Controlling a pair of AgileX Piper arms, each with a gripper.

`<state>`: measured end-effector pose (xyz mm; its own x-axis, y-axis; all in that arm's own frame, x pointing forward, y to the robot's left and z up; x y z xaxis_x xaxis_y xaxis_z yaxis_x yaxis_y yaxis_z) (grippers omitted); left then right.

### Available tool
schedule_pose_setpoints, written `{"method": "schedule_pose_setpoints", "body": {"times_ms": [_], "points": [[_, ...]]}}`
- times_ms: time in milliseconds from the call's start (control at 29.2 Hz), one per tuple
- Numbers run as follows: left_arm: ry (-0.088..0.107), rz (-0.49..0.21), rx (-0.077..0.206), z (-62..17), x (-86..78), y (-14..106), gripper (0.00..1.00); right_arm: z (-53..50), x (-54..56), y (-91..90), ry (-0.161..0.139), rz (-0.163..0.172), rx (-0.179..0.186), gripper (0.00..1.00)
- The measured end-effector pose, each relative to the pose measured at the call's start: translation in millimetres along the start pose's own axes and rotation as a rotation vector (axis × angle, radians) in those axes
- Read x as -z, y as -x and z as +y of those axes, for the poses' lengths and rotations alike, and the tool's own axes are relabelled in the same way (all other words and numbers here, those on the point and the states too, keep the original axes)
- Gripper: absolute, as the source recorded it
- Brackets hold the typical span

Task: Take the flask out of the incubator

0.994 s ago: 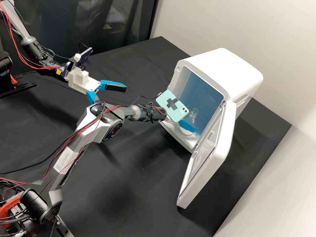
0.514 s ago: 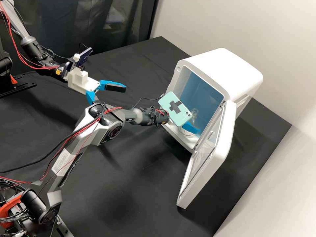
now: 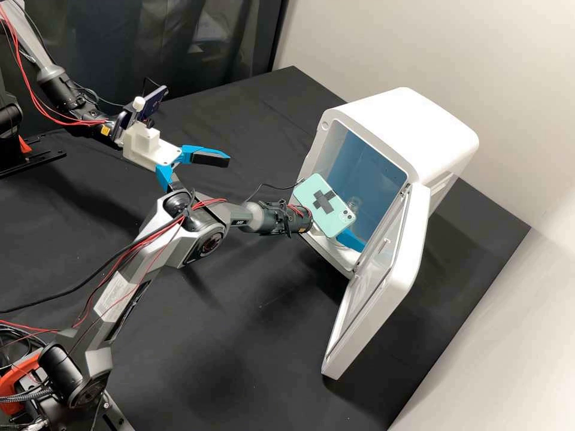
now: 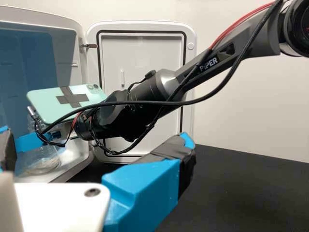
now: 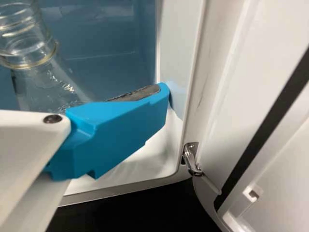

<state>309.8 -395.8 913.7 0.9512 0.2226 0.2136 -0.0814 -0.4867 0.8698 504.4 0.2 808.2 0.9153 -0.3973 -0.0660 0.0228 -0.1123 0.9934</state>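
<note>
Right wrist view: flask (image 5: 34, 53) inside incubator (image 5: 120, 48)

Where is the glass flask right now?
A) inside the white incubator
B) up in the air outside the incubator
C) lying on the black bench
A: the flask stands inside the incubator, whose door is open.

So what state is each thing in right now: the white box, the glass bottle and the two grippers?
incubator: door wide open
flask: standing inside the incubator, not yet out
right gripper: open, inside the incubator, one finger beside the flask
left gripper: open, empty, above the bench
</note>
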Motion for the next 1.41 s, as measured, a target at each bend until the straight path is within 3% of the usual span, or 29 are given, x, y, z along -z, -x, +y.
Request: {"method": "schedule_pose_setpoints", "body": {"times_ms": [274, 446, 549, 754, 1132, 1406], "points": [[0.000, 0.000, 0.000, 0.0, 0.0, 0.0, 1.00, -0.5, 1.1, 0.4, 0.035, -0.003, -0.005, 1.00], [0.001, 0.001, 0.000, 0.0, 0.1, 0.0, 1.00, 4.6, 13.4, -0.4, 0.042, 0.013, -0.034, 1.00], [0.000, 0.000, 0.000, 0.0, 0.0, 0.0, 1.00, 6.9, 21.6, -0.3, 0.071, 0.029, -0.045, 1.00], [0.002, 0.002, 0.000, 0.0, 0.1, 0.0, 1.00, 10.1, 25.8, -2.9, 0.089, 0.033, -0.060, 1.00], [0.001, 0.001, 0.000, 0.0, 0.1, 0.0, 1.00, 5.8, 27.7, -2.3, 0.091, 0.035, -0.057, 1.00], [0.001, 0.001, 0.000, 0.0, 0.1, 0.0, 1.00, -5.7, 25.2, -11.0, 0.142, 0.020, -0.050, 1.00]]}}
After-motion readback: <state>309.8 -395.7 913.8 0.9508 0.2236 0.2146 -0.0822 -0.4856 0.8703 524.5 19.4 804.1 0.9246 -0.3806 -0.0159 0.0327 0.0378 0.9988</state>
